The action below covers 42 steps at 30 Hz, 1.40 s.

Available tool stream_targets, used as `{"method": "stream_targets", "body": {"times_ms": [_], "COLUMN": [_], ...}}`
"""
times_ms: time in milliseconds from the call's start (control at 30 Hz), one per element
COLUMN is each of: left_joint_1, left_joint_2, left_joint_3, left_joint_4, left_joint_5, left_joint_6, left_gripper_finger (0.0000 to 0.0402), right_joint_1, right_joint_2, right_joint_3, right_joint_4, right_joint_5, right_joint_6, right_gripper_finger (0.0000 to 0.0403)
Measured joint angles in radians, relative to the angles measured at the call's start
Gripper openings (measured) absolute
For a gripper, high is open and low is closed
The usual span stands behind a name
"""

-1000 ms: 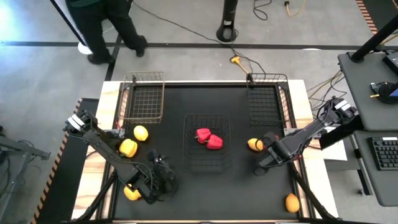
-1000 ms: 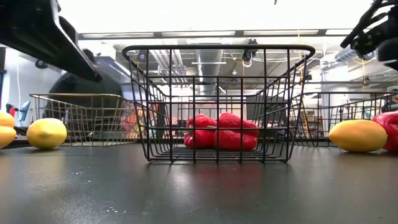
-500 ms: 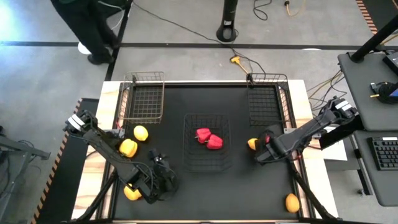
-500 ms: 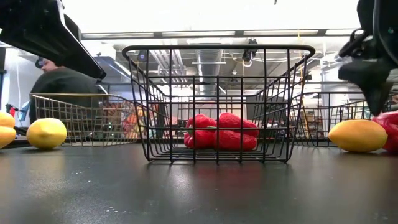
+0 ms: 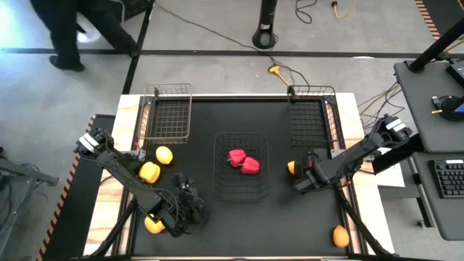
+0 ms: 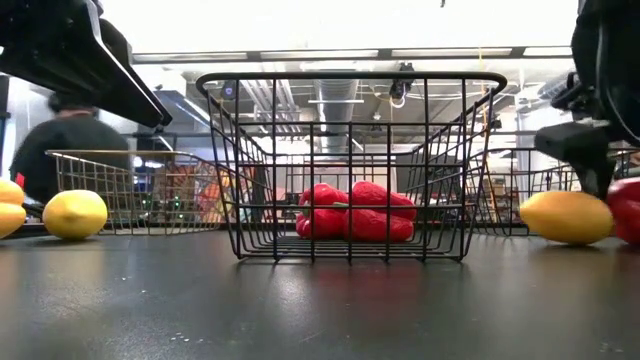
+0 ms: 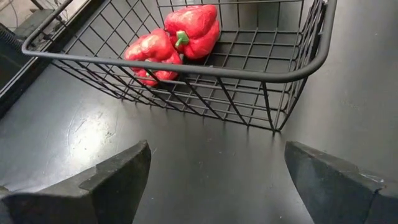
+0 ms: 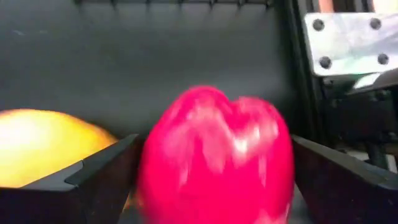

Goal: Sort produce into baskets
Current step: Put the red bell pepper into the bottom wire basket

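My right gripper (image 5: 303, 176) is open and low over a red bell pepper (image 8: 214, 165) on the table right of the middle dark basket (image 5: 243, 190). Its fingers stand on either side of the pepper. An orange-yellow fruit (image 5: 291, 167) lies right beside the pepper. Two red peppers (image 5: 243, 161) lie in the middle basket. My left gripper (image 5: 185, 206) is open and empty near the front left, facing that basket (image 7: 186, 68). Yellow pieces (image 5: 149, 172) lie on the table at the left. My right gripper has one finger (image 8: 99, 177) on each side of the red pepper's body (image 8: 155, 174), coming from above, with the pepper resting on the table. Whether the fingers touch it, I cannot tell.
A copper wire basket (image 5: 167, 116) stands at the far left and a dark wire basket (image 5: 312, 119) at the far right. Another orange fruit (image 5: 341, 235) lies at the front right, and a yellow piece (image 5: 154, 225) at the front left. A person (image 5: 65, 29) walks beyond the far edge.
My right gripper has come down and toward the table's left, ending over the red pepper beside the orange-yellow fruit. The person beyond the table has walked toward the left.
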Motion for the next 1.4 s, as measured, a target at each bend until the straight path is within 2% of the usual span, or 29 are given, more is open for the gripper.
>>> {"method": "stream_targets", "body": {"times_ms": [267,800,1067,1400], "left_joint_1": [0.000,0.000,0.000,0.001], "left_joint_2": [0.000,0.000,0.000,0.000], "left_joint_3": [0.000,0.000,0.000,0.000], "left_joint_4": [-0.001,-0.001,0.000,0.000], "left_joint_5": [0.001,0.002,0.002,0.002], "left_joint_6": [0.008,0.008,0.008,0.008], "left_gripper_finger": [0.0350,0.0350,0.0350,0.0350], "right_joint_1": [0.000,0.014,0.063,0.148], "right_joint_2": [0.051,0.054,0.054,0.054], "right_joint_3": [-0.015,0.054,0.079,0.098], "right_joint_4": [0.035,0.229,0.332,0.368], "right_joint_5": [-0.050,-0.057,-0.062,-0.138], "right_joint_6": [-0.013,-0.215,-0.293,-0.326], "right_gripper_finger": [0.0384,0.0384,0.0369,0.0347]}}
